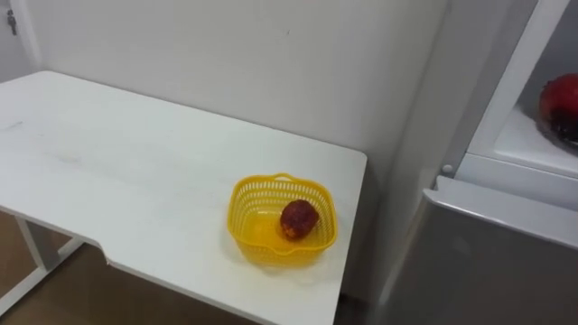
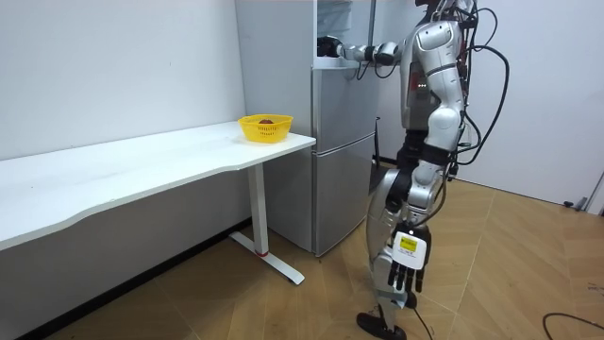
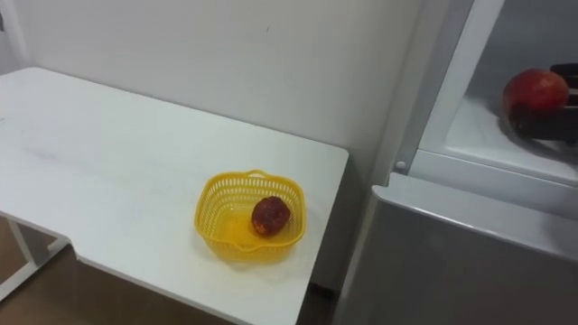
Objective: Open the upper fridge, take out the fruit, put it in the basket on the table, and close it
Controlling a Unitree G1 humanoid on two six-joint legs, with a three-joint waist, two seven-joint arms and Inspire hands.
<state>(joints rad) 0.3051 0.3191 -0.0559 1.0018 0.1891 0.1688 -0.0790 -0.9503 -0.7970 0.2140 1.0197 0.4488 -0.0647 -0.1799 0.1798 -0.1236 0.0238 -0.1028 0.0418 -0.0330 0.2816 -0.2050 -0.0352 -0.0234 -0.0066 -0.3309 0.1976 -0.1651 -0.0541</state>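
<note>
- the red fruit lies in the upper fridge, the right hand fingers clamped on it.
- the left hand hangs before the fridge, fingers relaxed.
- a yellow basket sits left of the fridge on the counter.

The white tabletop holds one yellow basket, well to the left of the right hand. That hand is over the fridge shelf.

Robot is seen stood facing the fridge, which is set just beside the worktop end. Its arm is stretched into the open upper compartment, right hand inside. Low by the leg, left hand is hung w/ fingers relaxed. A yellow basket is set on the worktop's fridge-side end, sth dark red inside.
</note>
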